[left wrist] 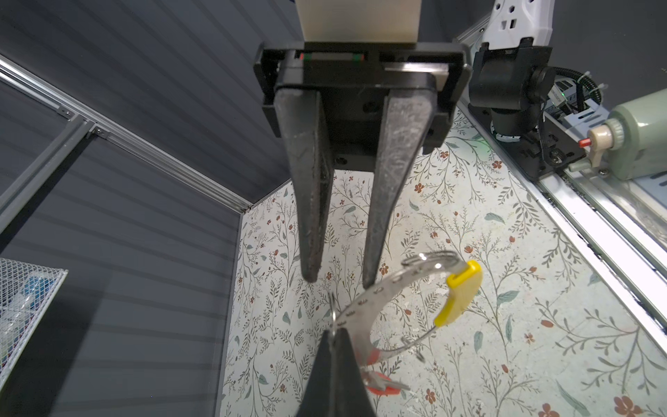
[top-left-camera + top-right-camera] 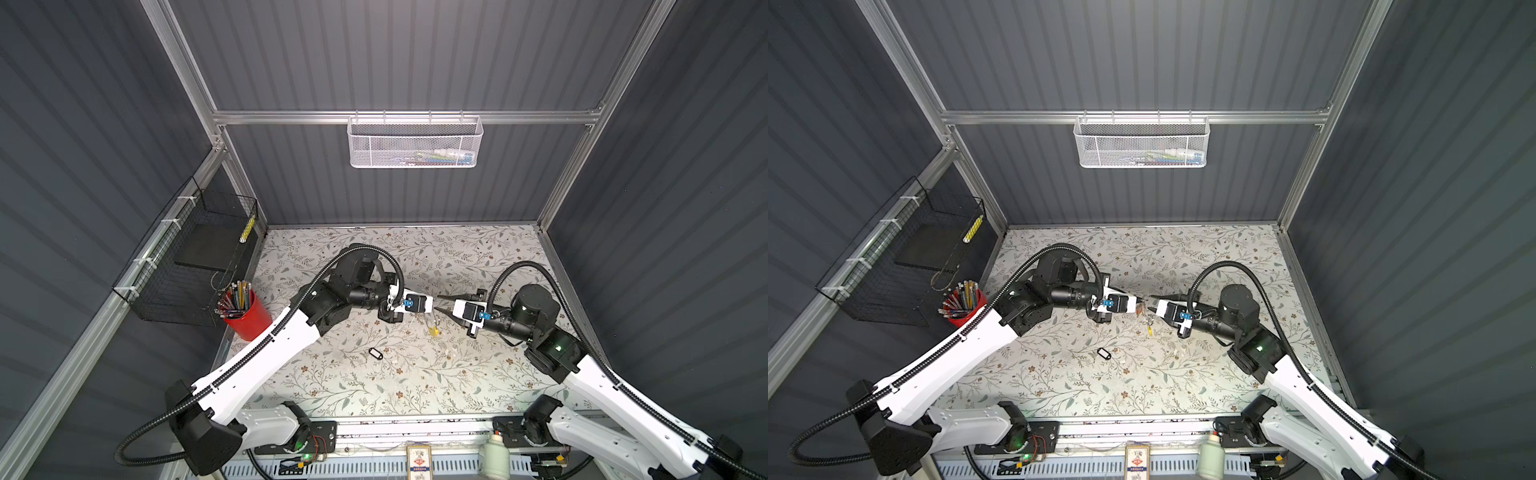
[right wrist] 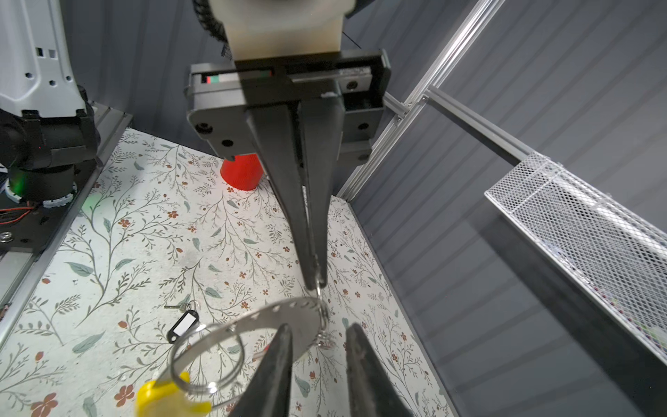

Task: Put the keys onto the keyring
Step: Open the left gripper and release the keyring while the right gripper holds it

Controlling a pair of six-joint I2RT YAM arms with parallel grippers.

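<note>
Nearest, my left gripper [image 1: 334,330] is pinched on a small wire ring [image 1: 334,314] at the airborne keyring [image 1: 364,310], orange key [image 1: 382,388] dangling below. My right gripper [image 1: 339,281] stands parted beside the band. A handover to my right gripper looks underway; the black-framed key [image 2: 375,353] on the table [image 2: 415,386] needs fetching later.

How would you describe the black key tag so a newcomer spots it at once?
On the floral tabletop, look from where the two arms meet toward their bases. The black key tag lies flat and alone there: a small oval black frame with a white insert, unlike the yellow-segmented keyring held up between the arms.
</note>
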